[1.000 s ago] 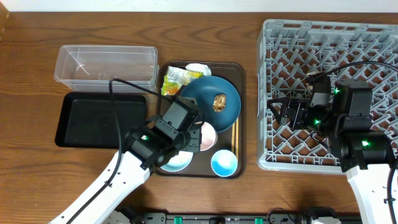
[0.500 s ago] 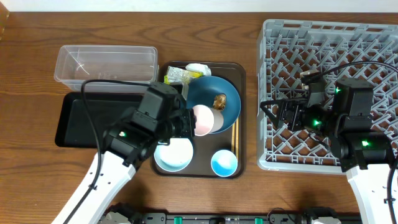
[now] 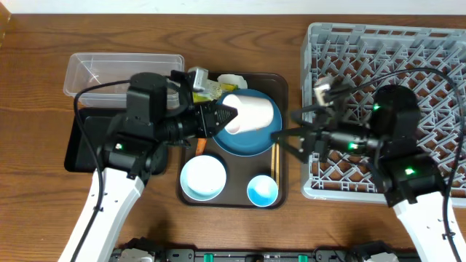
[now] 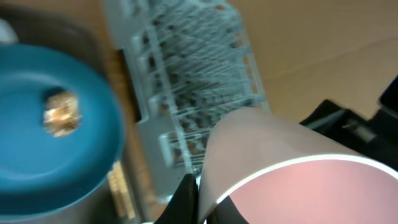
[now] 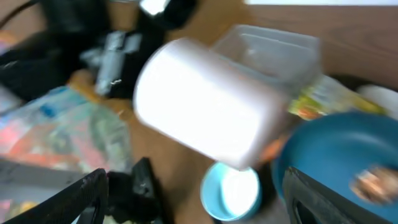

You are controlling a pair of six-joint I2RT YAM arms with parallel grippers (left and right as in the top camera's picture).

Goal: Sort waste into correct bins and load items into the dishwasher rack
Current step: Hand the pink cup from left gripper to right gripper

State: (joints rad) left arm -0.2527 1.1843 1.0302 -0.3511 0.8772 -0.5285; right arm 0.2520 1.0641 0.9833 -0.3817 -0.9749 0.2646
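Wooden table; left fingers (image 3: 218,116) pinch the pale pink cup (image 3: 251,114) sideways; right fingers (image 3: 287,140) spread wide.

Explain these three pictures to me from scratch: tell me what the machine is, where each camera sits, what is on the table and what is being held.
Two robot arms work at a wooden table. One picture looks straight down from above; the other two come from cameras on each arm's wrist, so they look blurred and tilted.

The left gripper is shut on the rim of a small pink cup, holding it on its side above the dark blue dish, which carries a brown food lump. The right gripper is open and empty, facing the cup.

A brown serving tray also holds a white-and-blue bowl, a small blue cup, chopsticks and a printed wrapper. To its left are a clear tub and a black tray; to its right, the grey dishwasher rack.
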